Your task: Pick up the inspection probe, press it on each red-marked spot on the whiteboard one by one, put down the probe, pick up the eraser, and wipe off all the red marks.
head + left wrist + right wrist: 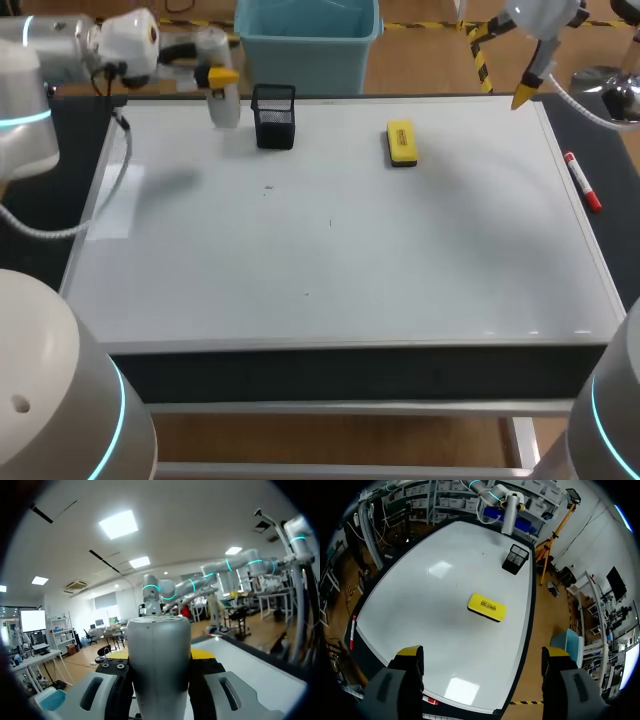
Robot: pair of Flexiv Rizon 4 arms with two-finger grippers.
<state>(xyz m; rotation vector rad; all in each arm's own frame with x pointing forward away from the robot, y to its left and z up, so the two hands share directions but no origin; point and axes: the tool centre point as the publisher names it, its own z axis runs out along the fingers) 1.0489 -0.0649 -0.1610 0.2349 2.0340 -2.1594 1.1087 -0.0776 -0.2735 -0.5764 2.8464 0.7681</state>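
- Probe [224, 102], head view: stubby pale cylinder, upright in left jaws over far edge of board [330, 250], just beside mesh holder [273, 116].
- Eraser [401, 143] flat on board farther right, well apart from probe.
- Marker [582, 181] on dark bench [620, 230], just off board's right edge.
- Right jaws raised over far right corner, nothing in them.
- No red spots made out on board, only a few faint dark specks.
- Left wrist view: probe [159, 665] fills the gap between left jaws, clamped from both sides on a smooth, metal-looking body.
- Judged rigid, fairly light and probably slick. Best held mid-body and square, so that pressing down does not slide it up through the grip.
- Right wrist view: right jaws spread wide and empty above board [420, 605], eraser [487, 606] lying ahead of them.
- Eraser likely light, with hard yellow back and softer wiping face beneath. Best taken across its narrow width, near the middle.
- Probe [508, 520] upright at board's far end, near holder [516, 559].
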